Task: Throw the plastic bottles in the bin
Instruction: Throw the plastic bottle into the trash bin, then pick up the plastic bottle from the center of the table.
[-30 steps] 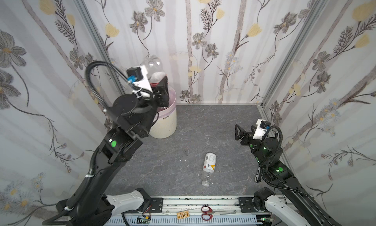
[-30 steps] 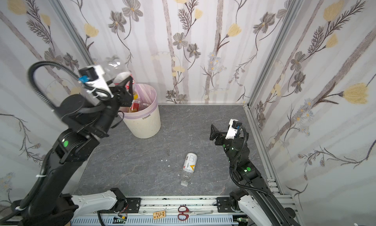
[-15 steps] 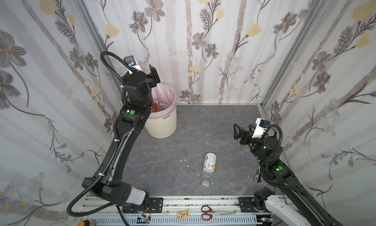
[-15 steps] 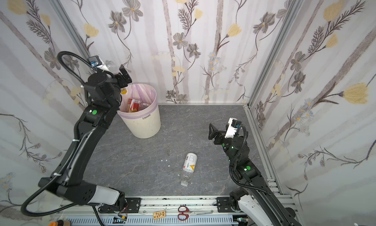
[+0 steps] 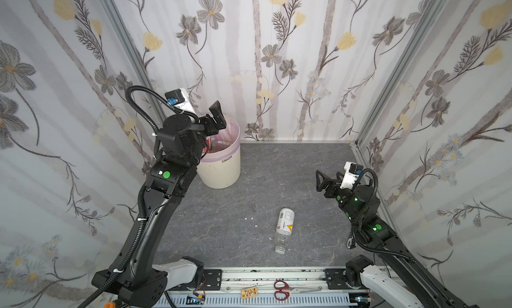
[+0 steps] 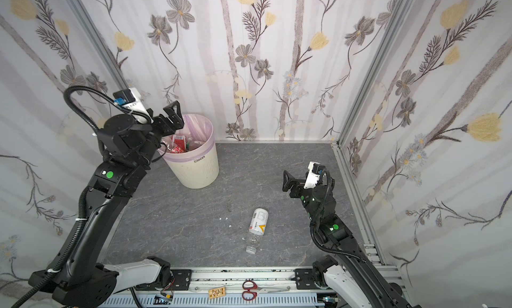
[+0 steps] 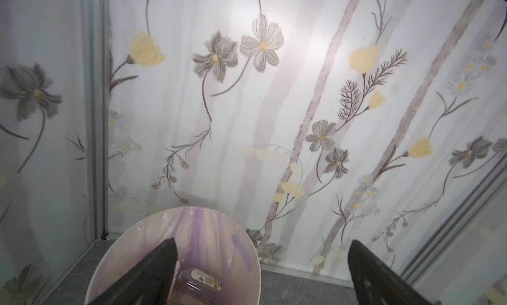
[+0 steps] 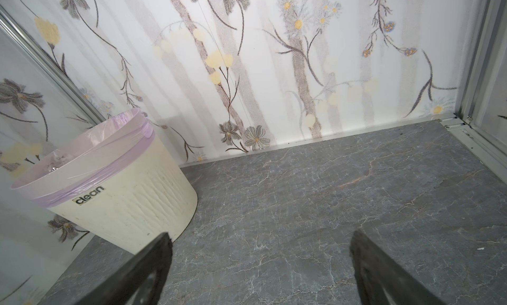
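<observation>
A clear bottle [image 5: 285, 228] lies on the grey floor [image 5: 221, 226] at lower centre; more bottles [image 6: 178, 143] sit in the bin [image 5: 219, 172] at upper left. The left gripper [image 6: 162, 113] hangs over its rim, the right gripper [image 5: 326, 178] at centre right, each with jaws spread and empty.

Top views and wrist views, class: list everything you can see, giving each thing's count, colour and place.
bin: one, cream-white with a pale purple liner, far corner on the left arm's side.
bottles in the bin: several, exact count unclear, red labels showing, inside the liner.
bottle on the floor: one, clear with a white-yellow label, lying on its side, front middle.
scissors: one pair, red handles, on the front rail.
tag: one, tan, on the front rail beside the scissors.
floor: one, grey, marbled.
walls: three, white floral, around the floor.
left gripper: one, black, open, above the bin.
right gripper: one, black, open, empty, over the floor.
</observation>
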